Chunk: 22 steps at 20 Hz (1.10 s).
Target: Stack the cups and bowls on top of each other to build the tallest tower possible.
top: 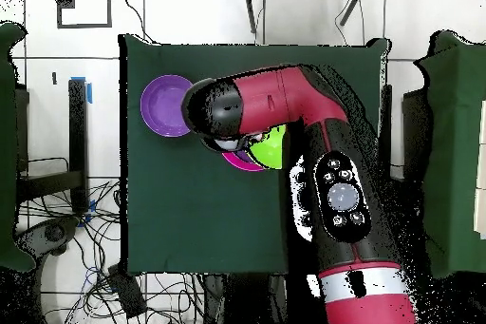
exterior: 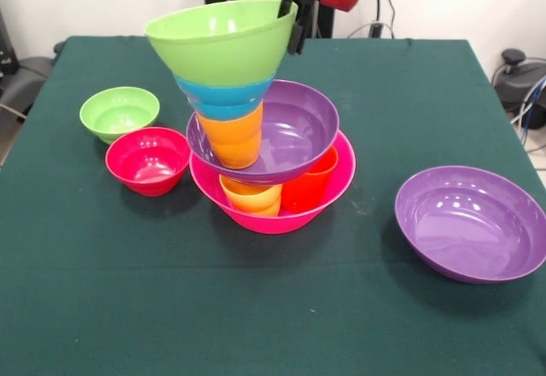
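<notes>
Writing: none could be read on any cup, bowl or on the arm (top: 332,163); the round buttons on the arm's black panel in the overhead view carried marks too small to make out.
Far left, front view: the small light-green bowl (exterior: 119,112) sat upright on the green tablecloth (exterior: 171,308), left of centre.
Just right of it: the red bowl (exterior: 148,160) stood beside and slightly below the small green one, apparently just touching it.
Centre, the tower (exterior: 256,120): the hot-pink bowl (exterior: 281,218) was its base, holding the yellow-orange cup (exterior: 252,197) and the red-orange cup (exterior: 309,184) side by side.
Next level: a purple bowl (exterior: 294,133) rested tilted on those cups.
Above that: the orange cup (exterior: 232,140) stood in the purple bowl, carrying the blue bowl (exterior: 223,99), and the medium light-green bowl (exterior: 217,43) topped it all, leaning left.
Gripper (exterior: 297,18): it came down from the top edge and was pinching the right rim of the medium light-green bowl, one black finger (exterior: 296,37) outside the rim.
Right: the second purple bowl (exterior: 471,222) sat alone, well apart from the tower, near the right edge.
Overhead: the arm covered most of the tower; only slivers of pink and green showed beside it.
</notes>
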{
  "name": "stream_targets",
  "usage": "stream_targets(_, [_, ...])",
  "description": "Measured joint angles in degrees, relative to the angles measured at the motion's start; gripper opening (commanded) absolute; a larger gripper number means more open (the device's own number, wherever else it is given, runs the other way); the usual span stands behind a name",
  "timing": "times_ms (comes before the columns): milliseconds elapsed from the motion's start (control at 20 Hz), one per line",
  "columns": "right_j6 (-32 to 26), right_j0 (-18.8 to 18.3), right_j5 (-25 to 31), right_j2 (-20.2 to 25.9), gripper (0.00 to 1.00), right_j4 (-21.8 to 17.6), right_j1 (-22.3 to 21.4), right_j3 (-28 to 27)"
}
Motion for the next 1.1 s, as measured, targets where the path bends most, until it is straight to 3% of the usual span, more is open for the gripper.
stream_targets(1100, [0.00, 0.37, 0.00, -0.02, 0.00, -1.01, 0.19, -0.56])
